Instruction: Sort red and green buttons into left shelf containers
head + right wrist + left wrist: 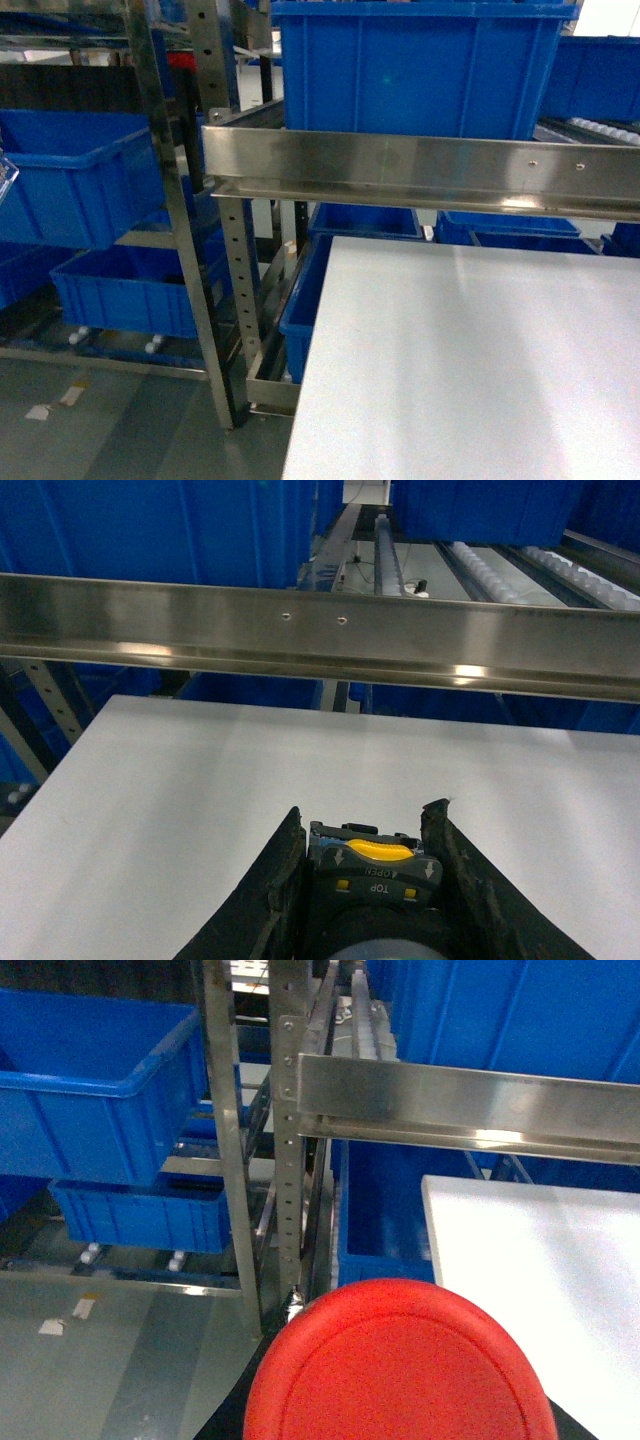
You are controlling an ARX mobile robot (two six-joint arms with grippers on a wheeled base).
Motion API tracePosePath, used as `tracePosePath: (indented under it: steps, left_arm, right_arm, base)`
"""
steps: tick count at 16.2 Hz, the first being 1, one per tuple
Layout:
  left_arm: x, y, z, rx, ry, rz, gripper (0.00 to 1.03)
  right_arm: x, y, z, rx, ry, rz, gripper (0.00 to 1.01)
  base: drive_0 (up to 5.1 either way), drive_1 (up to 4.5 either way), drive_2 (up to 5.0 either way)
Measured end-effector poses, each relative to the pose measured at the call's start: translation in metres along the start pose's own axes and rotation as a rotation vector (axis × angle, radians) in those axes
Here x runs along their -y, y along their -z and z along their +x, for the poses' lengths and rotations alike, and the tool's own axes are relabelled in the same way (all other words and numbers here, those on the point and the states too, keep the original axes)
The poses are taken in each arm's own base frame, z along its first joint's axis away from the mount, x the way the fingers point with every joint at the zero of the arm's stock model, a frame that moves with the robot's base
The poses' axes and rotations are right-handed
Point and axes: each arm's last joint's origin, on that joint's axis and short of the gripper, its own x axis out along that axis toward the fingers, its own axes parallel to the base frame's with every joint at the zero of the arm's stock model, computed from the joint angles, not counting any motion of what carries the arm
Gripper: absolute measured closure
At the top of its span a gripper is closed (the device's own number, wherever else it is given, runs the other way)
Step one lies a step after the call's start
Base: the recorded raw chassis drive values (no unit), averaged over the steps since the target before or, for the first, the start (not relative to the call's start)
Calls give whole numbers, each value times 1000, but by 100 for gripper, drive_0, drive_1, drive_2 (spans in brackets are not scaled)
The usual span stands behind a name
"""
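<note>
a glossy round red button [400, 1365] covers the bottom middle of the left wrist view; left fingers unseen, grip unknowable. the right gripper [365, 880] pinches a dark blocky button body [375, 875] over a matte white table [250, 780], near blue bins [85, 180].

1. Ahead of your right jaws lies a white table [300, 770]; nothing rests on the part you see.
2. Beyond it a steel rail [420, 165] fronts the rack.
3. Left of your jaws, shelves [180, 240] carry blue bins [75, 185].
</note>
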Motion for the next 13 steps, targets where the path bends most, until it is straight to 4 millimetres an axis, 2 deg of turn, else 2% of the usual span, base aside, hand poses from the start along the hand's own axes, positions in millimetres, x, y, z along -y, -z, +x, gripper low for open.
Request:
tracePosePath:
  steps: [13]
  left_arm:
    - [0,0,0,-1,0,0,79]
  right_arm:
    - [0,0,0,-1,-3,0,72]
  base:
    - [-496,269,212]
